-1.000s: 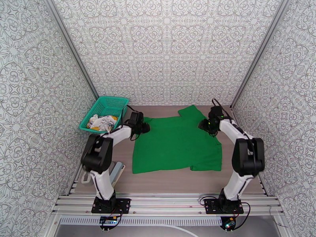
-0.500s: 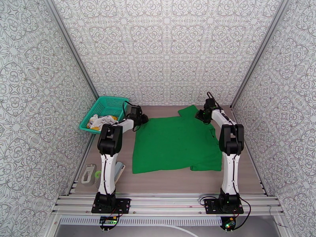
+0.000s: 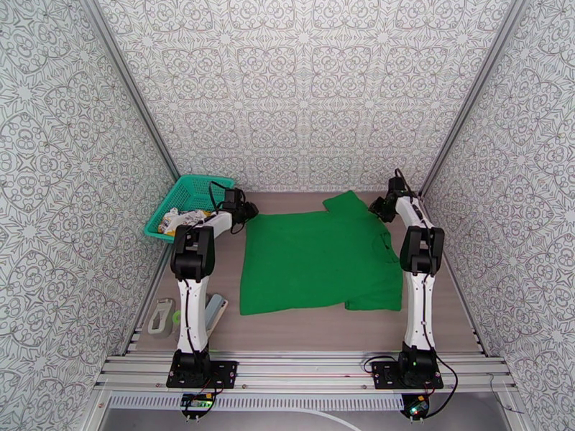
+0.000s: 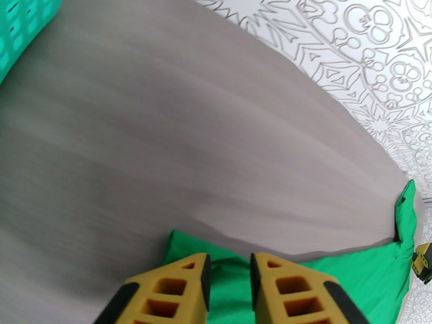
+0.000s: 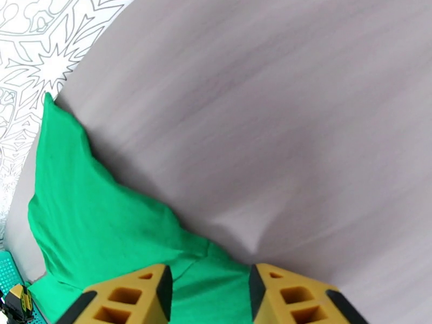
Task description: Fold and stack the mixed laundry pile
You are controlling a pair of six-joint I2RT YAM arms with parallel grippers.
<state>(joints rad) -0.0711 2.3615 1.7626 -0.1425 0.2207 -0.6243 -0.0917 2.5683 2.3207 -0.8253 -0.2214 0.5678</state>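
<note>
**Figure.** We see the green shirt [image 3: 320,256] spread flat on the counter [image 3: 302,326], between the two outstretched arms, with one sleeve reaching towards the far wall. The left pincer [image 3: 244,210] [image 4: 229,263] stands at the shirt's far left corner. Its jaws are parted by a narrow gap, with green cloth showing through it. The right pincer [image 3: 379,206] [image 5: 208,274] stands at the far right edge, just beside the sleeve. Its jaws are set somewhat wider, over the cloth. We cannot tell whether either pincer touches the fabric. The white printed garment [image 3: 183,220] lies crumpled in the teal basket [image 3: 198,187] at the counter's far left, apart from the shirt.
</note>
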